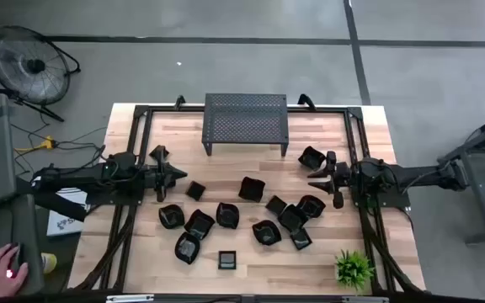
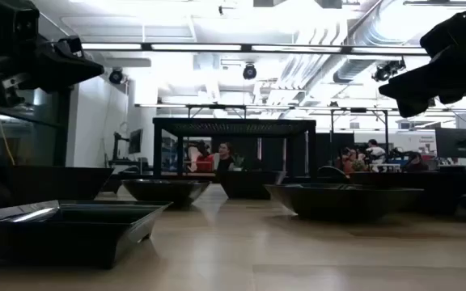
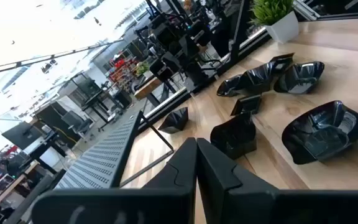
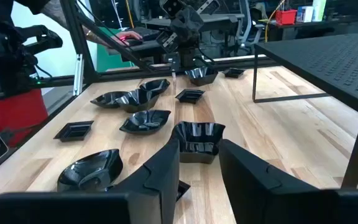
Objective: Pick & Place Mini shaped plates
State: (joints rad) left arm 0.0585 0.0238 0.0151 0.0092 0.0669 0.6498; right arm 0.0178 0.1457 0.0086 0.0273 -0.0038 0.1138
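two grippers above table: left gripper (image 1: 183, 175) closed, right gripper (image 1: 312, 179) open.

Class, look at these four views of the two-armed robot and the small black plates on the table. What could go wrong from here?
1. The mini plates lie crowded, some touching; the open right gripper might knock a neighbour when reaching in.
2. The left gripper is shut, so it must open before taking the small plate nearby.
3. The perforated stand is close behind both grippers; an arm may clip it.
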